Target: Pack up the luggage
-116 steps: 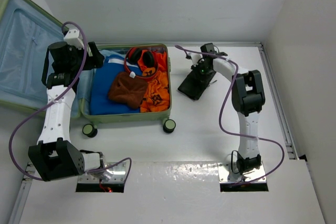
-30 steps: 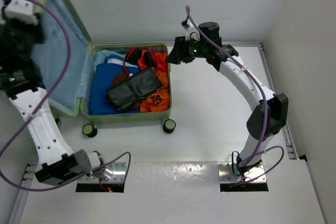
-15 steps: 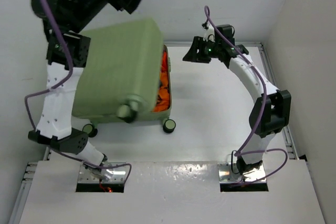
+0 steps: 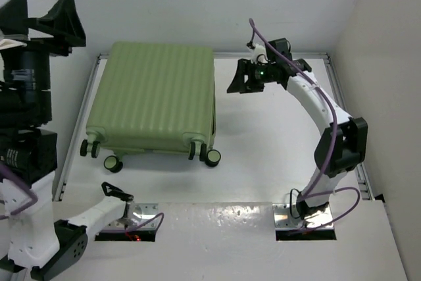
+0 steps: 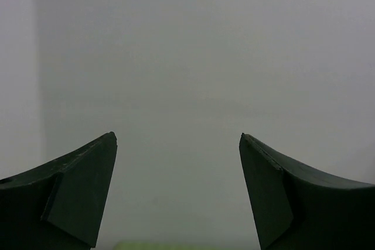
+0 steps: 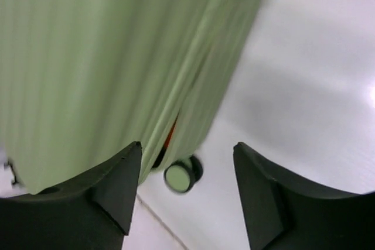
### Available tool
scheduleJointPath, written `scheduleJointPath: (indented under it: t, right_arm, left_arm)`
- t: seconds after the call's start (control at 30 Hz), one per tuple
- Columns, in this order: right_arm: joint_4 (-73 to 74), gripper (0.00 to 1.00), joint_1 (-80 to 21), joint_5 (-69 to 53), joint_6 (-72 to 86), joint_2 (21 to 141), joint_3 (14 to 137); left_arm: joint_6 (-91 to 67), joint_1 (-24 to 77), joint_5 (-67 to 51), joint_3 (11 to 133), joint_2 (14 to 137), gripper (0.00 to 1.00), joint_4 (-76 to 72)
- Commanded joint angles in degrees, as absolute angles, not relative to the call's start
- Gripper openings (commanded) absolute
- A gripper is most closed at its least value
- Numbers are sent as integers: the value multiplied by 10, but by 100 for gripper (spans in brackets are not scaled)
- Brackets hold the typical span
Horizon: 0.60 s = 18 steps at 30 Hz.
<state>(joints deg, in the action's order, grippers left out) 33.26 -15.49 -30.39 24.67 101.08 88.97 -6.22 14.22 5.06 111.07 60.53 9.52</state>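
Lid has dropped shut since half a sec ago: luggage (image 4: pixel 154 100) now lies closed & flat on worktop (image 4: pixel 276 156), ribbed shell up, left of centre. L hand (image 4: pixel 39 19) has swung up high at far left, fingers spread wide, nothing btwn them. R hand (image 4: pixel 235 77) hovers just beside luggage's far right corner, partly open, empty. R wrist cam shows an orange sliver (image 6: pixel 171 134) in the seam near a wheel (image 6: pixel 180 177).
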Motion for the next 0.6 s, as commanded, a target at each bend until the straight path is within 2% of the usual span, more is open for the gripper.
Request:
scheduleJointPath:
  t: [0.0,0.1,0.2,0.33,0.47,0.57]
  right_arm:
    - [391,65,-220,-378,170,936,937]
    - [550,68,-321,-300,74,939,1000]
    - [615,69,-382,-246,62,968,1046]
    - [617,72,-431,-229,72,970,1037]
    - [655,70,-500,-115,42,999,1091]
    - [603,66,-537,-47,-29,984,1026]
  left_arm:
    - [-12,114,282,1025,610,87,235]
    - [8,99,337,992,629,87,337]
    - [-25,72,338,961,635,87,418]
    - [-44,37,305,875,625,87,443]
    - [-69,-8,284,839,638,87,451]
    - [-97,-43,246,820,646,87,451]
